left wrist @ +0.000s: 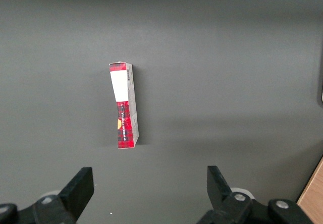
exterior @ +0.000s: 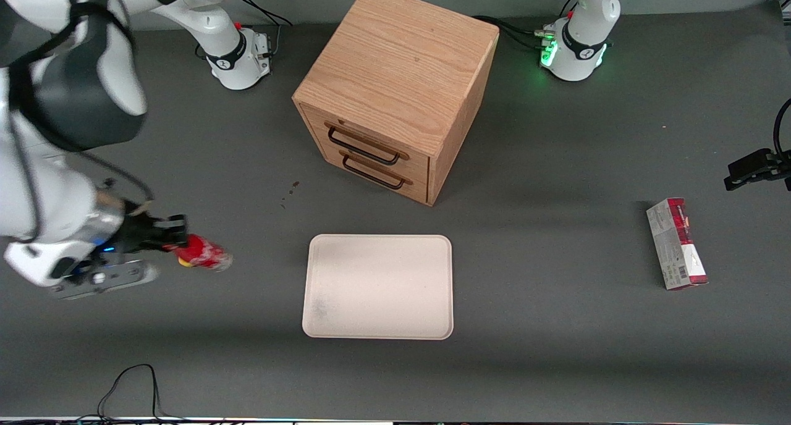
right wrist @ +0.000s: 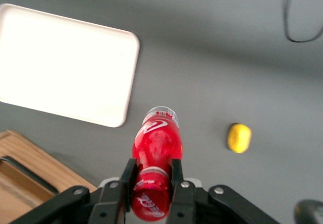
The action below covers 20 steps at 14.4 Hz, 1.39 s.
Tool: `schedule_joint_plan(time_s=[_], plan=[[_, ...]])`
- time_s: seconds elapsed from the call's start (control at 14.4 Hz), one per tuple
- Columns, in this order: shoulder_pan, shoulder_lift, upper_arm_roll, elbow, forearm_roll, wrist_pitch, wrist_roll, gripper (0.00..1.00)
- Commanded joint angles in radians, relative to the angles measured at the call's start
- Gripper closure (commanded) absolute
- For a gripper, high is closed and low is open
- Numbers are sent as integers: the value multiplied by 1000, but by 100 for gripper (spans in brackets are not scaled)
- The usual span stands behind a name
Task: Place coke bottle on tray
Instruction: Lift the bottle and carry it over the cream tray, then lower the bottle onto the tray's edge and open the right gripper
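White script runs along the red label of the coke bottle [right wrist: 155, 153], held in the tool [right wrist: 151, 183] above the worktop; its letters cannot be made out. Print on the red-and-grey carton [left wrist: 124, 105] is unreadable.

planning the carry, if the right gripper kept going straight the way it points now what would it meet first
Likely the tray: the gripper, shut on the coke bottle, points that way over bare table. How high it is held is unclear, so it might pass above.

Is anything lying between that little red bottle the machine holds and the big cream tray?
Nothing: bare grey table separates the small red coke bottle, gripped by the tool, from the cream rectangular tray, per the front view.
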Motion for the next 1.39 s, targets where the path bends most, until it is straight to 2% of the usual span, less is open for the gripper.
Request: schedule_joint_plan(time_s=[0.0, 0.21, 0.97, 1.11, 1.32], plan=[[76, -17, -8, -7, 0, 25, 95, 100], [131, -4, -8, -7, 0, 62, 161, 100], [135, 255, -10, -13, -3, 294, 149, 100], [135, 289, -8, -15, -35, 323, 149, 100], [135, 318, -10, -16, -44, 361, 147, 100]])
